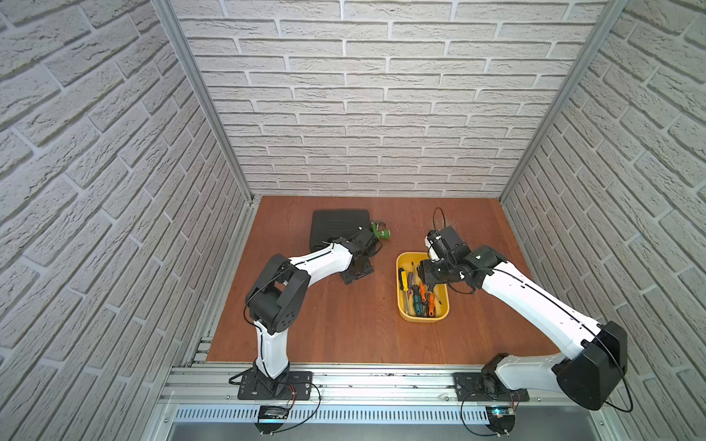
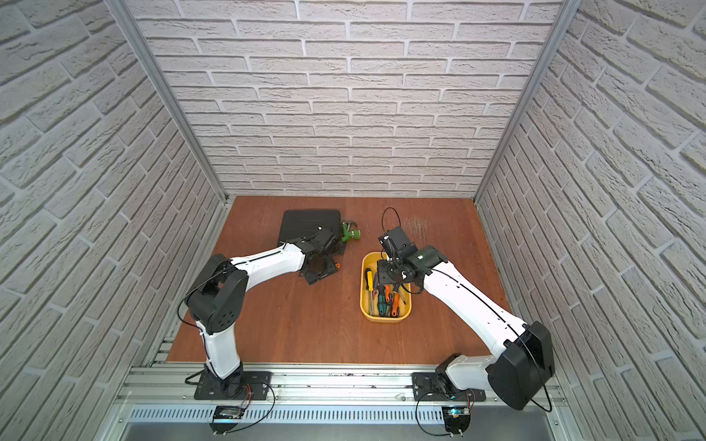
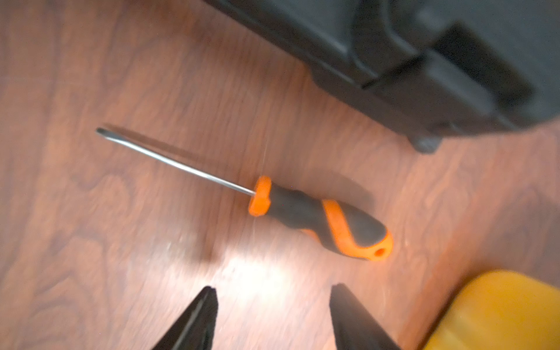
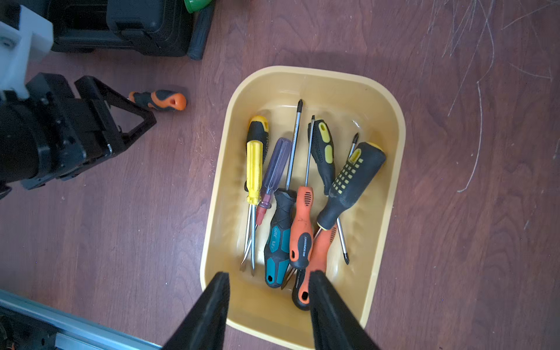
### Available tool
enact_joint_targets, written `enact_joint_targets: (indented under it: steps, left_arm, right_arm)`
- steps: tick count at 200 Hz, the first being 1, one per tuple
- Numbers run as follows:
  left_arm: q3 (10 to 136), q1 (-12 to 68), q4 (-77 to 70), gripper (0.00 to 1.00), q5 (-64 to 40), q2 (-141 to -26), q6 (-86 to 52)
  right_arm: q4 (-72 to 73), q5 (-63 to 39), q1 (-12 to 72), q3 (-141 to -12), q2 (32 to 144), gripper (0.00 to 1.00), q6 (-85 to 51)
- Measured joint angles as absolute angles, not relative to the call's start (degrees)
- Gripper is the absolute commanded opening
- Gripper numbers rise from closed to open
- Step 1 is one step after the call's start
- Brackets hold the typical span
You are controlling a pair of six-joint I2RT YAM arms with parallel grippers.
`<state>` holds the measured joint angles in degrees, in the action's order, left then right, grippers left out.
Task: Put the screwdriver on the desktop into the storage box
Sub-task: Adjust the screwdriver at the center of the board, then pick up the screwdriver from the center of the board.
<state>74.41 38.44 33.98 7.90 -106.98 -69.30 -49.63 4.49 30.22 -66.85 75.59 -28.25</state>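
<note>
The orange-and-black screwdriver lies flat on the surface, in the lane between the black tool case and the yellow storage box. It touches neither, and its handle butt faces the box while its shaft points away. The left gripper hangs just short of the handle, jaws fairly wide with nothing between them. Bare wood runs free along the shaft side; the case's edge stands near on the far side of the handle. In a top view a green tool sits just beside the case's corner. The right gripper hovers above the box, jaws part-open and empty, over a heap of other screwdrivers. Between the box and the front rail the surface lies open in both top views
</note>
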Motion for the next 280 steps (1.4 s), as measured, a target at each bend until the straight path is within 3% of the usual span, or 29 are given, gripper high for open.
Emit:
enact_joint_targets:
  steps: [59,100,169,280]
  left_arm:
    - [77.41,37.63,33.41,0.79,8.43,-110.28,-70.13]
    - [77.3,37.63,32.88,0.75,6.04,-112.73,-71.7]
    - [73.03,38.06,32.4,0.58,6.2,-110.0,-71.55]
    - [64.77,38.65,28.49,0.08,5.67,-104.29,-67.4]
  right_arm:
    - [-49.76,4.47,30.22,-66.87,75.59,0.48,-28.25]
    - [-50.09,4.89,30.22,-66.92,75.59,0.48,-28.21]
    - [-50.09,4.89,30.22,-66.92,75.59,0.48,-28.27]
    - [-46.5,-0.58,30.22,-65.89,74.81,0.48,-30.68]
